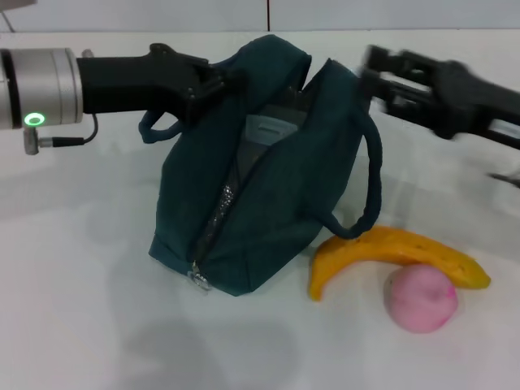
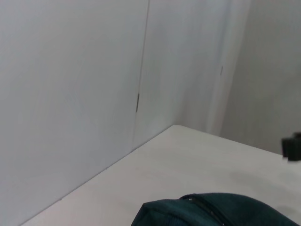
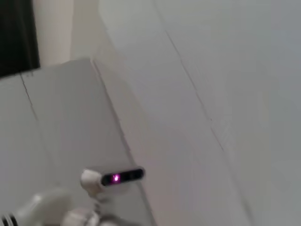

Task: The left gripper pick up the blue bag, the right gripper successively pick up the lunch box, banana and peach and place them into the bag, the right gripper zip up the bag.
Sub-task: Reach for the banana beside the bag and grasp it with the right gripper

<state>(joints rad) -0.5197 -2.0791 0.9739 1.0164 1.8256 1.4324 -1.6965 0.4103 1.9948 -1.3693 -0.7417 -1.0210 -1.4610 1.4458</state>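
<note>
The blue bag (image 1: 268, 203) stands on the white table, its zipper undone and its mouth gaping upward. My left gripper (image 1: 221, 83) reaches in from the left and is shut on the bag's upper left rim, holding it up. Inside the opening shows the lunch box (image 1: 273, 127), pale with a blue rim. My right gripper (image 1: 375, 79) hovers just right of the bag's top, open and holding nothing. The banana (image 1: 398, 253) lies on the table right of the bag, and the peach (image 1: 420, 298) rests against its near side. The bag's top (image 2: 211, 213) also shows in the left wrist view.
One bag handle (image 1: 370, 183) loops down over the banana's end, and the zipper's ring pull (image 1: 197, 279) hangs at the bag's near lower corner. A white wall rises behind the table (image 1: 73, 309). The right wrist view shows walls and a small device with a pink light (image 3: 115, 177).
</note>
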